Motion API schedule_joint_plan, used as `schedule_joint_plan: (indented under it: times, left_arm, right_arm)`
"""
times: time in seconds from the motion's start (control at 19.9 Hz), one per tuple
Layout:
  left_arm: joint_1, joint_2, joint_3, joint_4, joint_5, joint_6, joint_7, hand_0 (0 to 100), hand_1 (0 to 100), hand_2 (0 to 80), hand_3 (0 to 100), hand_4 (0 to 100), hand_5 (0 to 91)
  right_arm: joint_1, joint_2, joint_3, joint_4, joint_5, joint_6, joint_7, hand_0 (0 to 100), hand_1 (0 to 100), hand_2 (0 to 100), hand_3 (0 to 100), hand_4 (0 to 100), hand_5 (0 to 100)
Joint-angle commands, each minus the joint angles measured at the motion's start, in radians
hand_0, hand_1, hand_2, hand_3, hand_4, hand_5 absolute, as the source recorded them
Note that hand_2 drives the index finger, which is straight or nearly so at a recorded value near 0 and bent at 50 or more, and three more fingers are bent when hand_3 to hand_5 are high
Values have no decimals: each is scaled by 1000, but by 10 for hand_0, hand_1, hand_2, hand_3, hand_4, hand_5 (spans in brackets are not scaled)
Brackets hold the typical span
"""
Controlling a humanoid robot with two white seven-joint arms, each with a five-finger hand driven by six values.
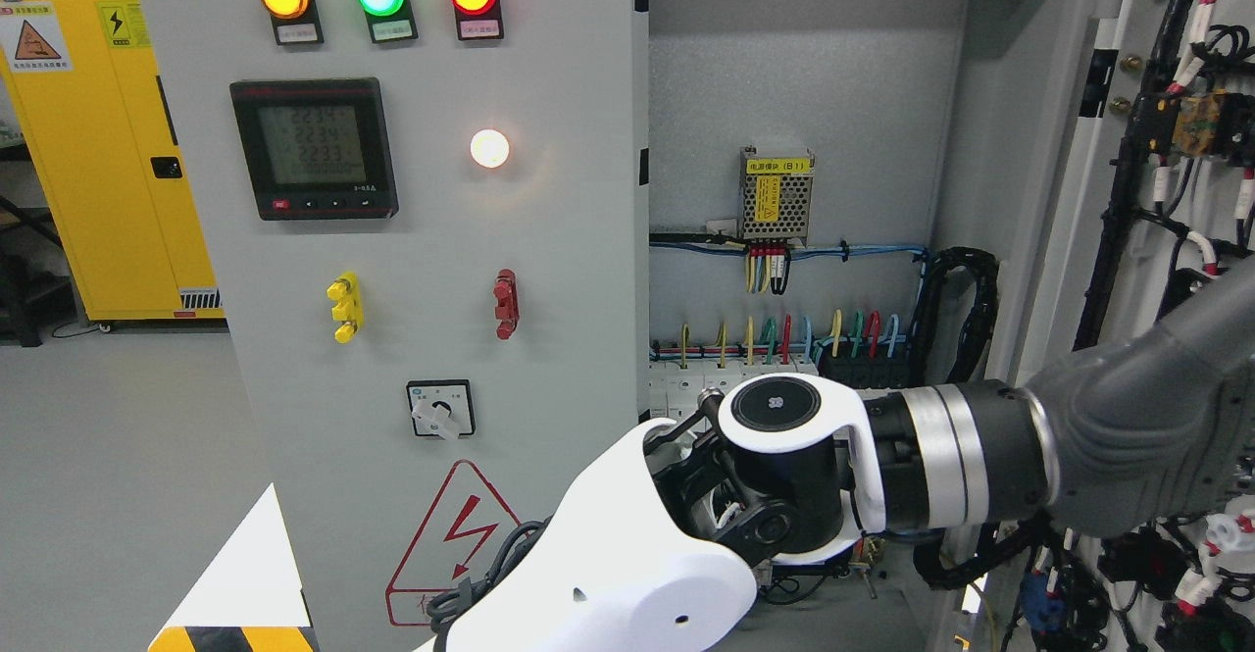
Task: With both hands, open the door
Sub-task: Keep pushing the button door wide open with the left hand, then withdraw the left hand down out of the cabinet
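Observation:
The grey cabinet's left door (431, 240) is closed and carries three lamps, a meter and a rotary switch. The right door (1167, 240) is swung wide open at the right, its inner side covered in wiring. My left arm (1147, 426) comes in from the bottom and crosses in front of the open compartment. Its white forearm is low in the middle, in front of the left door's lower right corner near the red warning triangle (456, 544). Nothing is visibly held.
Inside the cabinet are a power supply (776, 196), coloured wires and a row of breakers (686, 387). A yellow cabinet (108, 142) stands at the far left on the grey floor. A white piece with a yellow-black stripe (235, 603) shows at the lower left.

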Motion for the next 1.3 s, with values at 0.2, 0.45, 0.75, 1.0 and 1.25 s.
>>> schedule_joint_plan:
  times: [0.2, 0.45, 0.75, 1.0, 1.25]
  left_arm:
    - [84, 28, 255, -41, -10, 152, -1, 0, 0, 0, 0, 0, 0]
    - [230, 144, 312, -173, -4, 179, -2, 0, 0, 0, 0, 0, 0]
    - [577, 293, 320, -297, -177, 94, -4, 0, 0, 0, 0, 0, 0]
    - [898, 335, 343, -304, -298, -27, -7, 0, 0, 0, 0, 0, 0]
    - [1151, 359, 355, -210, -458, -148, -10, 0, 0, 0, 0, 0, 0]
  right_arm:
    - [0, -25, 0, 0, 0, -1, 1, 221, 10, 0, 0, 0, 0]
    - [0, -25, 0, 0, 0, -1, 1, 221, 11, 0, 0, 0, 0]
    - [0, -23, 0, 0, 0, -1, 1, 223, 9, 0, 0, 0, 0]
    - [0, -25, 1, 0, 0, -1, 1, 223, 9, 0, 0, 0, 0]
    - [0, -25, 0, 0, 0, -1, 1, 222, 10, 0, 0, 0, 0]
